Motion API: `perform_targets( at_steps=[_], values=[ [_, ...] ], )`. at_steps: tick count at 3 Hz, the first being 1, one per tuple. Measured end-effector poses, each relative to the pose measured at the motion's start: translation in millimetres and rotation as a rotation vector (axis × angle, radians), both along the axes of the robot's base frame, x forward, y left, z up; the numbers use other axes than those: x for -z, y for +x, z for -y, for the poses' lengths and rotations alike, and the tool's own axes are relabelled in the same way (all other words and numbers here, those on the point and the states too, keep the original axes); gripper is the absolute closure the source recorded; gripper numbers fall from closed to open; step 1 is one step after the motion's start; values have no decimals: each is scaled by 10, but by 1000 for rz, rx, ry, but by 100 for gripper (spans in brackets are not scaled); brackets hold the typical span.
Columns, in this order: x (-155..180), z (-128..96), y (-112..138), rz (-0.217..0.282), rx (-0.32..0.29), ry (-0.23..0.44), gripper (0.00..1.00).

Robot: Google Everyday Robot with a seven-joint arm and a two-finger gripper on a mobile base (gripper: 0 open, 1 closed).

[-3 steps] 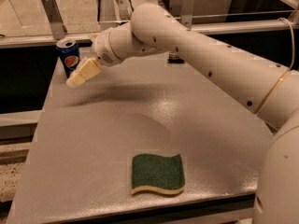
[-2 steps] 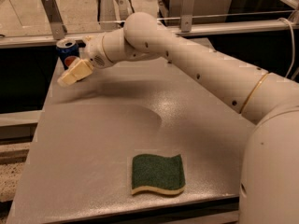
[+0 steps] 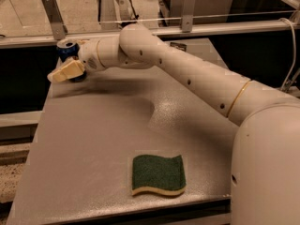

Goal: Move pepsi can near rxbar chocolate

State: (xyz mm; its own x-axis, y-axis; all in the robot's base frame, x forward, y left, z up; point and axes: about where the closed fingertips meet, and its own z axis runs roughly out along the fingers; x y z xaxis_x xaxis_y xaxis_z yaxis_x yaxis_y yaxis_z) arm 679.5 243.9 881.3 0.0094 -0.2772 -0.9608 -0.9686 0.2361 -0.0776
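Sitting at the pepsi can (image 3: 67, 48) (logo unreadable), the claw (image 3: 66, 69) hides whether it grips.

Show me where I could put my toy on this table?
The biggest bare patch is the middle of the table, between the green sponge and the arm. The far left corner is crowded: the tool is right beside the pepsi can.

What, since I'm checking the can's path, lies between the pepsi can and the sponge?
Only bare table, per the camera view; the gripper is at the pepsi can.
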Motion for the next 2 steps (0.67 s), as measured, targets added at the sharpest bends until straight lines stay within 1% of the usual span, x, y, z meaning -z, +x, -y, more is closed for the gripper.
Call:
perform_targets(
  at_steps=[1,2],
  values=[
    [-22,10,16,-3,26,49,36],
    [-99,90,-35,4,42,84,60]
  ],
)
